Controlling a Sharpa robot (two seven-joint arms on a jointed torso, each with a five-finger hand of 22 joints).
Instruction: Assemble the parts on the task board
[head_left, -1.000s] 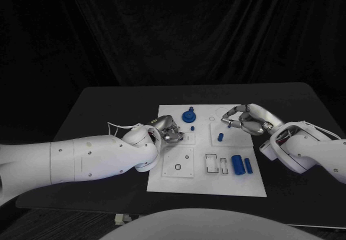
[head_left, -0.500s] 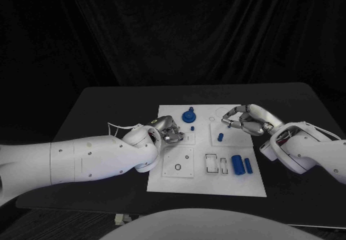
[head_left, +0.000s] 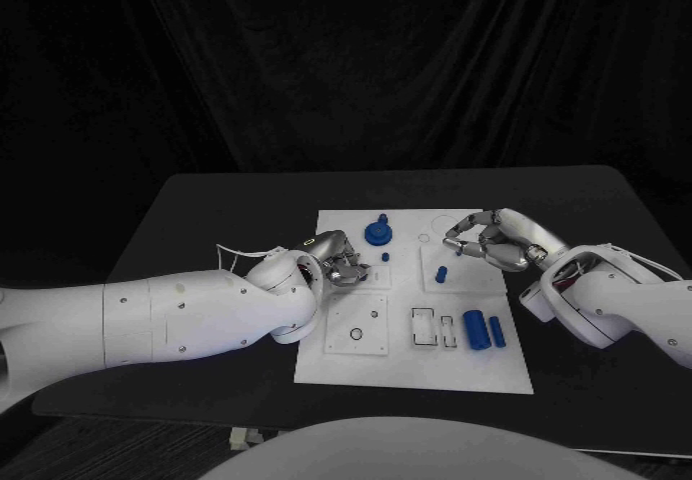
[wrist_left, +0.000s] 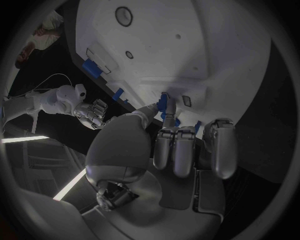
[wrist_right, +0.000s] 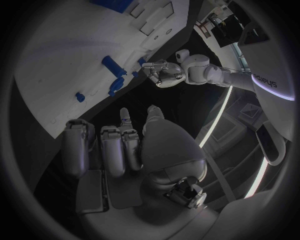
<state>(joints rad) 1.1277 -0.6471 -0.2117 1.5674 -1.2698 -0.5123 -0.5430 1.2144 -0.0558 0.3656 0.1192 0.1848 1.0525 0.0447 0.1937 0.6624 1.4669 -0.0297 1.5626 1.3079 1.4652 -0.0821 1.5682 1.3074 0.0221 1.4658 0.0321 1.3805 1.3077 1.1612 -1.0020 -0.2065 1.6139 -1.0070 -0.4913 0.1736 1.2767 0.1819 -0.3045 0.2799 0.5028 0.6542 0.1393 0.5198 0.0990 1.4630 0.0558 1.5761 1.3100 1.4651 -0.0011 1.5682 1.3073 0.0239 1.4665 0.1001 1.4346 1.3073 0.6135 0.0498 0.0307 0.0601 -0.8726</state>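
Task judged partly done, early to middle stage. White board (head_left: 418, 300) lies centre frame on the black counter (head_left: 231, 210). One blue knob-like part (head_left: 378, 233) stands upright near the board's upper left corner; apparently seated, though not confirmable. Small blue peg (head_left: 443, 270) rests on the upper right square of the board, loose or seated impossible to tell. Two blue cylinders (head_left: 483, 329) lie side by side at right centre of the board, beside empty rectangular slots (head_left: 423, 327); evidently not yet placed. Round hole in the lower left square (head_left: 356, 330) also unfilled.

Left hand (head_left: 335, 262) sits at the board's left edge, centre-left of frame. In the left wrist view, a small blue piece (wrist_left: 162, 103) pinched between thumb tip and a finger, held against the board's edge; remaining fingers (wrist_left: 178, 150) curled in beside it. Further blue bits visible just beneath, identity unclear.

Right hand (head_left: 488, 240) hovers over the board's upper right, above the peg. Fingers (wrist_right: 112, 150) curled in, nothing seen between them in the right wrist view; judged clenched and empty.

Hidden or doubtful: contact between the left hand's piece and any socket obscured by the fingers; depth of seating of the knob and peg not readable; small holes near the board's top edge too small to assess.
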